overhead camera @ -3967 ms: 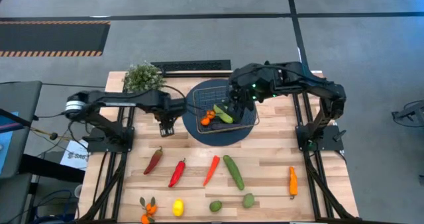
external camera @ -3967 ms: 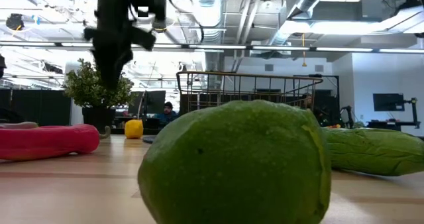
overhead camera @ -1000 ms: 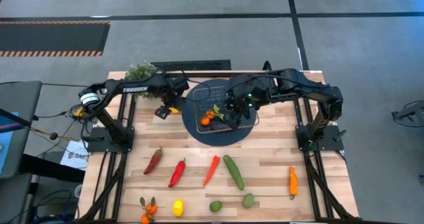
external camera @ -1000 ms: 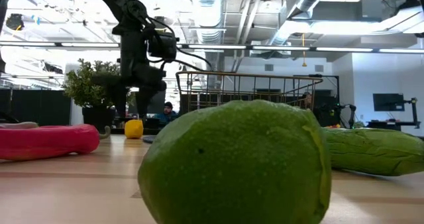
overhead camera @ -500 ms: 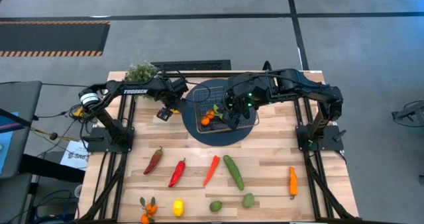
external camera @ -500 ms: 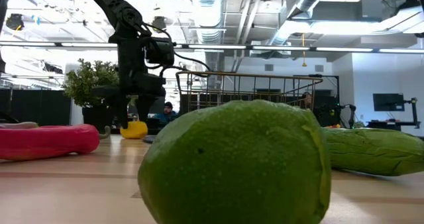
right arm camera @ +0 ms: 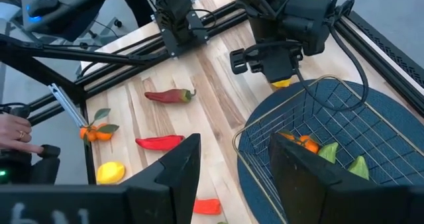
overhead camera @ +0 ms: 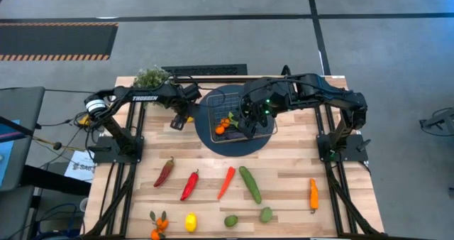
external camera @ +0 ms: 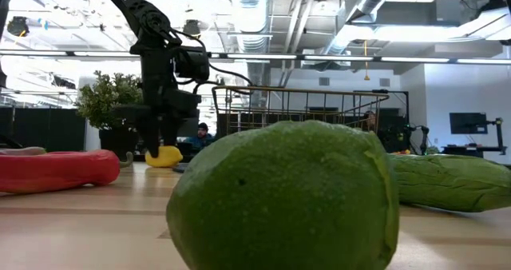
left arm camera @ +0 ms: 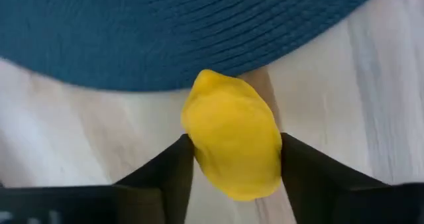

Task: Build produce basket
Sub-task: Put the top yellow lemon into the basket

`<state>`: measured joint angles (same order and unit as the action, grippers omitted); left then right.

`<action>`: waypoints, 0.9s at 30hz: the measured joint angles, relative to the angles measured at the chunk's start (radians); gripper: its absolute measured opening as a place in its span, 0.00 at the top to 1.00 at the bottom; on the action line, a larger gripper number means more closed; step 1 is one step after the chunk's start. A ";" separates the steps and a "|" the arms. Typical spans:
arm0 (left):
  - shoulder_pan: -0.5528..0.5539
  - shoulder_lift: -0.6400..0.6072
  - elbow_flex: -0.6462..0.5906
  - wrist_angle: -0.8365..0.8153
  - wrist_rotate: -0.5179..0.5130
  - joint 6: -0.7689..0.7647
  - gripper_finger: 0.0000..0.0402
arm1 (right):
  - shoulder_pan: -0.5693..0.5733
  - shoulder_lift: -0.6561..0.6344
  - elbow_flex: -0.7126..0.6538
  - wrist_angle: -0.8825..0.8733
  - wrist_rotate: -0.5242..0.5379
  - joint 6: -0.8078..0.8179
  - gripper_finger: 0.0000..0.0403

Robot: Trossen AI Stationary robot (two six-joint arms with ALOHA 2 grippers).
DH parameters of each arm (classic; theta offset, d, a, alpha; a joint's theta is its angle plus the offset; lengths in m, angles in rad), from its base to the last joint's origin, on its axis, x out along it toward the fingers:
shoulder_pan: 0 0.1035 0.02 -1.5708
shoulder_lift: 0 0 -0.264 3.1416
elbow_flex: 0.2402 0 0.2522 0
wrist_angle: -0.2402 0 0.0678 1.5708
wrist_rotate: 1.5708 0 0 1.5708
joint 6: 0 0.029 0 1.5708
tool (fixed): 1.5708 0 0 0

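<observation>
- Your left gripper [left arm camera: 233,159] has its fingers on either side of a yellow lemon [left arm camera: 232,143], touching it on both flanks; the lemon sits on the wood at the edge of the dark blue disc [left arm camera: 165,32].
- You see the same in the low view: the left gripper [external camera: 160,146] comes straight down onto the lemon [external camera: 165,156], with the potted plant [external camera: 108,102] behind it.
- Your right gripper [overhead camera: 248,121] hangs over the basket [overhead camera: 214,104], fingers spread apart with nothing between them.
- The basket stands on the blue disc and holds tangerines and green pieces [right arm camera: 358,166].
- You have more produce lying well apart on the table [overhead camera: 291,176]: a dark red pepper [overhead camera: 164,172], a red pepper [overhead camera: 189,185], an orange-red pepper [overhead camera: 225,182], a cucumber [overhead camera: 250,184], an orange pepper [overhead camera: 313,194], two limes [overhead camera: 265,214], a second lemon [overhead camera: 190,221] and tangerines [overhead camera: 157,225].
- A lime [external camera: 283,196] fills the low view; an open room with ceiling ducts lies behind.
</observation>
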<state>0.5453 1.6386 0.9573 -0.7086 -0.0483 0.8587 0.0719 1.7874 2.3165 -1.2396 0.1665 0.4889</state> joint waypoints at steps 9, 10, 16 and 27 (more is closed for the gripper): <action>0.000 -0.010 0.002 -0.030 -0.095 -0.273 0.73 | 0.000 0.000 0.000 -0.001 0.000 0.000 0.53; -0.002 -0.016 0.010 -0.049 -0.089 -0.300 0.73 | 0.000 0.000 0.000 -0.001 0.000 0.000 0.53; -0.040 -0.136 0.082 -0.163 -0.081 -0.413 0.73 | 0.000 0.000 0.000 -0.003 0.000 -0.001 0.55; -0.169 -0.471 0.257 -0.173 -0.095 -0.583 0.73 | -0.016 -0.002 0.000 -0.063 -0.004 -0.026 0.66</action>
<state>0.3765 1.1680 1.2147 -0.8813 -0.1437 0.2758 0.0558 1.7858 2.3165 -1.3026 0.1624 0.4629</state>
